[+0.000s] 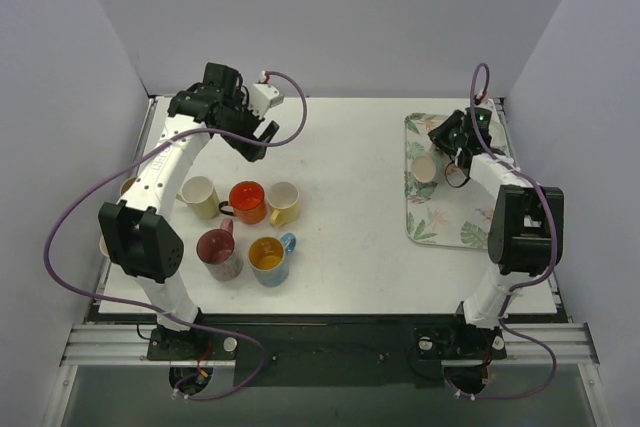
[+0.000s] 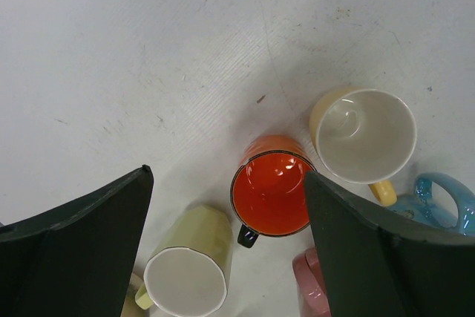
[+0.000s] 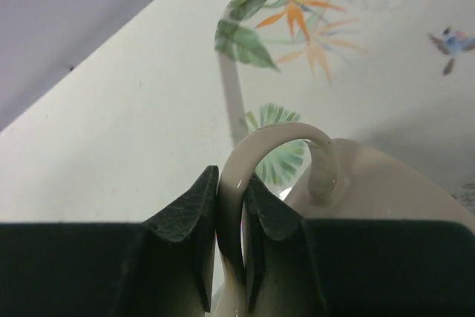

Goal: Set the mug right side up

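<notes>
A cream mug (image 1: 424, 168) is held up over the floral tray (image 1: 440, 222) at the right. My right gripper (image 1: 450, 152) is shut on the mug's handle (image 3: 252, 154); in the right wrist view both fingers pinch the cream loop, with the mug body (image 3: 378, 183) to the right. My left gripper (image 1: 258, 142) hovers open and empty over the table behind a group of upright mugs. In the left wrist view its fingers (image 2: 82, 250) frame an orange mug (image 2: 271, 191).
Several upright mugs stand at the left: pale yellow (image 1: 199, 195), orange (image 1: 247, 201), cream-yellow (image 1: 283, 201), pink (image 1: 219, 251) and blue-handled (image 1: 268, 258). Another mug peeks out behind the left arm (image 1: 127, 187). Walls close in at left, right and back.
</notes>
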Motion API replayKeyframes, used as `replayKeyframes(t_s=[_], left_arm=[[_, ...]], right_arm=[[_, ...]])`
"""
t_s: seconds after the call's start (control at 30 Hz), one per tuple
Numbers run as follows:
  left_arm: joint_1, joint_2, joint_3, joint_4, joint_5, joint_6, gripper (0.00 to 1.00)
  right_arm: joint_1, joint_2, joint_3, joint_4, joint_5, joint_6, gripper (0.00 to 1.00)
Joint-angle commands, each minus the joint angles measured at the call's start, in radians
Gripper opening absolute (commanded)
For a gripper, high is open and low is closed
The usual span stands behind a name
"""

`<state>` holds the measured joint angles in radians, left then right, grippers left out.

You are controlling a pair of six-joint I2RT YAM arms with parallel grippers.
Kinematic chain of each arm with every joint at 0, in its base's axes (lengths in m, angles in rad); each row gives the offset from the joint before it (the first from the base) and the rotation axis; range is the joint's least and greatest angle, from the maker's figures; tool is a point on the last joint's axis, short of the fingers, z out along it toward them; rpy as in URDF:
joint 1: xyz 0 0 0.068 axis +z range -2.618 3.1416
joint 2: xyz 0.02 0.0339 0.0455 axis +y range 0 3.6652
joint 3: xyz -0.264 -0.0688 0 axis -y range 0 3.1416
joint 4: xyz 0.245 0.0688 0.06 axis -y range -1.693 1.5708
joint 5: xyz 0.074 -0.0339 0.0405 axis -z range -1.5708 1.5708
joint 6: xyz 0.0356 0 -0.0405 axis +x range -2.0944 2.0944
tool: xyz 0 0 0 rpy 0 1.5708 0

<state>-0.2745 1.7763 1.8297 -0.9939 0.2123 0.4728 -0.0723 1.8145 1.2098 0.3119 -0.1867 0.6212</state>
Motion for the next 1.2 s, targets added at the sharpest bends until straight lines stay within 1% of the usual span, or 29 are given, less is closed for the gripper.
replayKeyframes(t_s=[0.0, 0.03, 0.07, 0.13, 0.2, 0.3, 0.33, 0.4, 0.43, 0.5, 0.53, 0.57, 0.6, 0.63, 0.67, 0.7, 0.77, 0.93, 0.97, 1.03, 1.13, 1.17], left_arm=[[-0.005, -0.058, -0.006, 0.017, 0.103, 0.001, 0.93], [-0.003, -0.058, -0.006, 0.012, 0.148, 0.0, 0.93], [-0.003, -0.06, -0.009, 0.008, 0.195, -0.005, 0.93], [-0.005, -0.06, -0.01, 0.006, 0.245, -0.011, 0.93], [-0.005, -0.057, -0.009, 0.003, 0.289, -0.013, 0.94], [-0.005, -0.055, -0.01, 0.001, 0.305, -0.013, 0.94], [-0.006, -0.054, -0.01, 0.003, 0.303, -0.013, 0.94], [-0.005, -0.054, -0.015, 0.006, 0.306, -0.011, 0.94], [-0.005, -0.054, -0.018, 0.008, 0.314, -0.011, 0.94], [-0.006, -0.054, -0.021, 0.008, 0.344, -0.008, 0.94], [-0.005, -0.052, -0.017, -0.002, 0.369, -0.005, 0.94], [-0.005, -0.049, -0.014, -0.023, 0.38, -0.005, 0.94], [-0.006, -0.048, 0.006, -0.041, 0.403, -0.005, 0.94], [-0.008, -0.043, 0.023, -0.092, 0.41, -0.003, 0.94], [-0.011, -0.038, 0.058, -0.118, 0.43, 0.007, 0.94], [-0.012, -0.043, 0.09, -0.17, 0.467, 0.026, 0.94], [-0.012, -0.067, 0.108, -0.209, 0.524, 0.055, 0.94], [-0.017, -0.149, 0.097, -0.221, 0.613, 0.076, 0.94], [-0.022, -0.165, 0.095, -0.226, 0.651, 0.073, 0.94], [-0.038, -0.184, 0.089, -0.232, 0.7, 0.079, 0.94], [-0.063, -0.218, 0.083, -0.227, 0.74, 0.102, 0.94], [-0.074, -0.238, 0.074, -0.21, 0.755, 0.081, 0.94]], right_arm=[[-0.003, -0.124, -0.107, 0.354, -0.132, -0.15, 0.0], [0.003, -0.129, -0.113, 0.351, -0.148, -0.164, 0.0], [0.015, -0.142, -0.113, 0.311, -0.177, -0.202, 0.0], [0.029, -0.168, -0.113, 0.27, -0.197, -0.257, 0.0], [0.045, -0.199, -0.133, 0.268, -0.229, -0.296, 0.0], [0.066, -0.253, -0.173, 0.256, -0.263, -0.382, 0.0], [0.104, -0.282, -0.18, 0.248, -0.296, -0.431, 0.0], [0.112, -0.32, -0.219, 0.28, -0.356, -0.446, 0.0], [0.112, -0.331, -0.228, 0.302, -0.376, -0.425, 0.0], [0.115, -0.359, -0.251, 0.358, -0.462, -0.405, 0.0], [0.124, -0.383, -0.266, 0.389, -0.518, -0.411, 0.0], [0.134, -0.395, -0.268, 0.392, -0.542, -0.432, 0.0], [0.153, -0.424, -0.259, 0.347, -0.559, -0.458, 0.0], [0.187, -0.437, -0.241, 0.194, -0.55, -0.562, 0.0], [0.21, -0.47, -0.195, 0.111, -0.539, -0.613, 0.0], [0.247, -0.506, -0.181, -0.033, -0.531, -0.746, 0.0], [0.297, -0.559, -0.162, -0.12, -0.552, -0.832, 0.0], [0.374, -0.676, -0.151, -0.201, -0.622, -0.853, 0.0], [0.402, -0.711, -0.147, -0.252, -0.634, -0.891, 0.0], [0.452, -0.763, -0.148, -0.298, -0.663, -0.935, 0.0], [0.496, -0.822, -0.164, -0.291, -0.715, -0.934, 0.0], [0.514, -0.837, -0.164, -0.286, -0.735, -0.928, 0.0]])
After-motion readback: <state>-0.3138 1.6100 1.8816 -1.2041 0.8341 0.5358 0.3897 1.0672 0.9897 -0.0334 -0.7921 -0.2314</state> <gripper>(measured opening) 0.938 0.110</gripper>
